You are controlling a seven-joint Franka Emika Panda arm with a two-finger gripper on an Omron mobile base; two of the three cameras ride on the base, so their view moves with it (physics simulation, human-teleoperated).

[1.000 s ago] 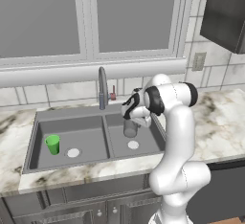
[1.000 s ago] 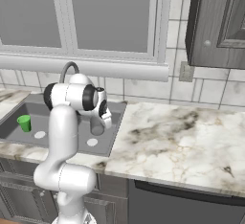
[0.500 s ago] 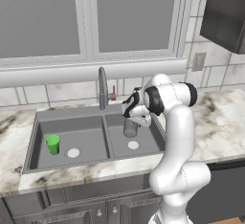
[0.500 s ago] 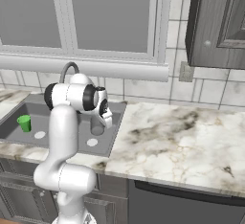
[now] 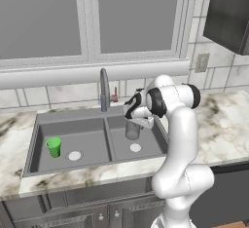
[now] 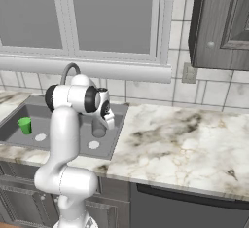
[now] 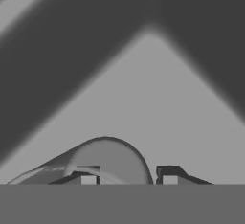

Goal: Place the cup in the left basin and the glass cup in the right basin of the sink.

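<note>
The grey glass cup [image 5: 132, 130] [image 6: 98, 131] is upright in the right basin [image 5: 151, 143] of the sink, near its drain [image 5: 135, 147]. My gripper [image 5: 134, 120] [image 6: 101, 122] hovers right over its rim. In the hand view the gripper [image 7: 129, 179] is open. One fingertip [image 7: 88, 179] is inside the glass cup [image 7: 115, 158], and the other stands just outside its wall without touching. The green cup [image 5: 53, 146] [image 6: 24, 124] stands upright in the left basin [image 5: 85, 132]. Whether the glass cup rests on the basin floor is unclear.
The tall grey faucet [image 5: 103, 88] [image 6: 68, 71] rises behind the sink's divider, close to my hand. Marble counter [image 6: 185, 139] stretches to the right of the sink. A dark wall cabinet [image 6: 221, 22] hangs at upper right.
The fingers have spread apart from the glass cup's wall. The arm and both cups stay almost where they were.
</note>
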